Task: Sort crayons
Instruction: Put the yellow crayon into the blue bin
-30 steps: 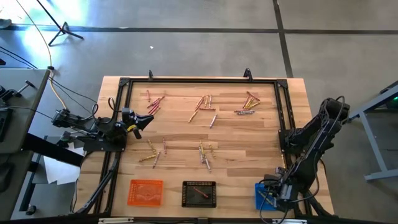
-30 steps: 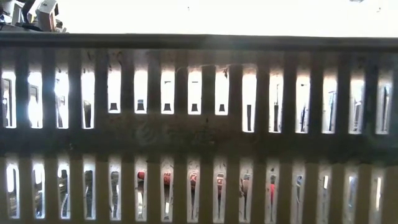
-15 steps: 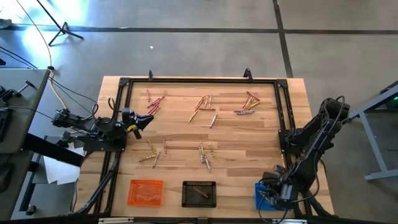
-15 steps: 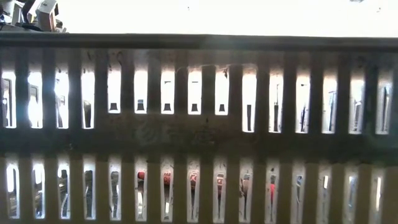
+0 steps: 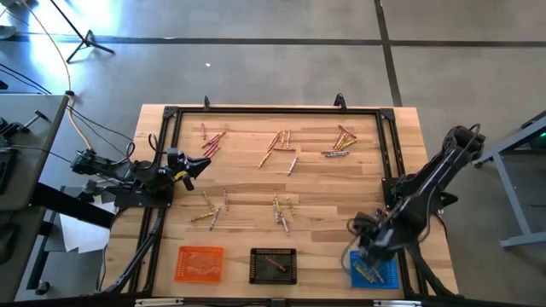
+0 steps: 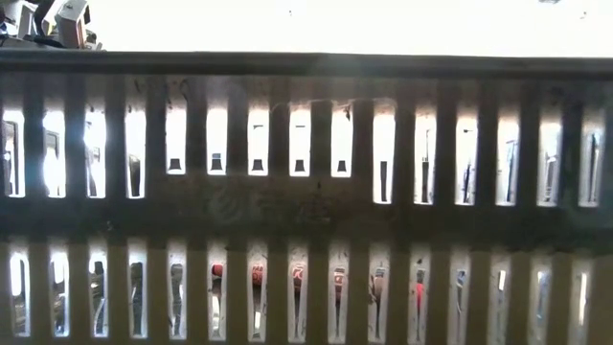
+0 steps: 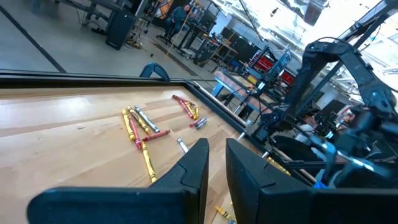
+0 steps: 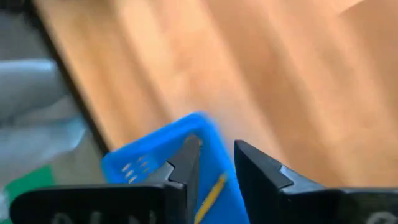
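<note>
A: Grey concrete floor surrounds the wooden table [image 5: 256, 192] in the high view. What differs from a second ago?

B: The right gripper [image 5: 365, 246] has lifted off the blue tray [image 5: 386, 271] and moved away from the near edge, so the tray's yellow crayons [image 5: 368, 273] now show. The left gripper [image 5: 201, 164] sits exactly as before at the table's left side.

A: Counts?

B: Three trays along the near edge: orange tray [image 5: 200, 263], black tray [image 5: 273, 265], and the blue one. Five loose clusters of crayons [image 5: 278, 147] lie on the wood, three in the far row, two nearer; single sticks are too small to count. One reddish crayon [image 5: 275, 263] lies in the black tray.

A: Low view?

B: Unchanged: the slotted wall [image 6: 306, 201] of a tray fills it, with bits of red visible through the lower slots.

A: Left wrist view?

B: Its fingers [image 7: 198, 165] stand slightly apart, gripping nothing, above bare wood. Two crayon clusters lie ahead, roughly six sticks in the nearer, about four in the farther.

A: Right wrist view?

B: Blurred. The fingers [image 8: 256, 163] are parted and empty above the blue tray, where one yellow crayon [image 8: 211, 194] lies.
</note>
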`<state>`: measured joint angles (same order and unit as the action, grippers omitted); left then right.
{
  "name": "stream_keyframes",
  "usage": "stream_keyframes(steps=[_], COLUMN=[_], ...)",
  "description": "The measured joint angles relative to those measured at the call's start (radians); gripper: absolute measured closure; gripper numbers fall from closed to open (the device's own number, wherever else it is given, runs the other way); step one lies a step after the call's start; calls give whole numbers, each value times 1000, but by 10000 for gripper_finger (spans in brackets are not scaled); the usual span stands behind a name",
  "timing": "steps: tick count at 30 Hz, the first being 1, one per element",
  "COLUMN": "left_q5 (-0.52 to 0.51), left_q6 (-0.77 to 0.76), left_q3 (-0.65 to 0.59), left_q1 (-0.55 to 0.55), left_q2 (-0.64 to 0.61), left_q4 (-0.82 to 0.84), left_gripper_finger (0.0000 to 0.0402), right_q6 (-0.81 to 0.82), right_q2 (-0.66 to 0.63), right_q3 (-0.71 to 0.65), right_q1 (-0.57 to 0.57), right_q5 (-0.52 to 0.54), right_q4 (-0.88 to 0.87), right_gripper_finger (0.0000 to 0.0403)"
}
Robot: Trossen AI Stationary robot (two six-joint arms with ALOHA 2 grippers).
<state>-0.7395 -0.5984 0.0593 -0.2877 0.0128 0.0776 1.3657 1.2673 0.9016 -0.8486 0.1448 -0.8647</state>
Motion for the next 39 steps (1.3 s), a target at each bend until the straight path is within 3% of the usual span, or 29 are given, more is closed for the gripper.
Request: stream_keyframes(steps=[5, 11, 17, 21, 26, 29, 39], left_q5=[0, 0, 0, 0, 0, 0, 0], left_q6=[0, 0, 0, 0, 0, 0, 0], left_q3=[0, 0, 0, 0, 0, 0, 0], left_q1=[0, 0, 0, 0, 0, 0, 0], left_q2=[0, 0, 0, 0, 0, 0, 0], left_q4=[0, 0, 0, 0, 0, 0, 0], left_gripper_finger=[357, 357, 357, 357, 357, 357, 357], right_q6=[-128, -328, -362, -373, -379, -375, -256], right_q2=[-40, -24, -23, 3, 117, 207, 400], right_q3=[0, 0, 0, 0, 0, 1, 1], right_q1=[169, 427, 673, 786, 826, 829, 807], right_q5=[94, 92, 96, 87, 76, 9, -206], right_q4=[-99, -24, 20, 140, 402, 535, 658], right_gripper_finger=[323, 323, 323, 323, 323, 323, 323])
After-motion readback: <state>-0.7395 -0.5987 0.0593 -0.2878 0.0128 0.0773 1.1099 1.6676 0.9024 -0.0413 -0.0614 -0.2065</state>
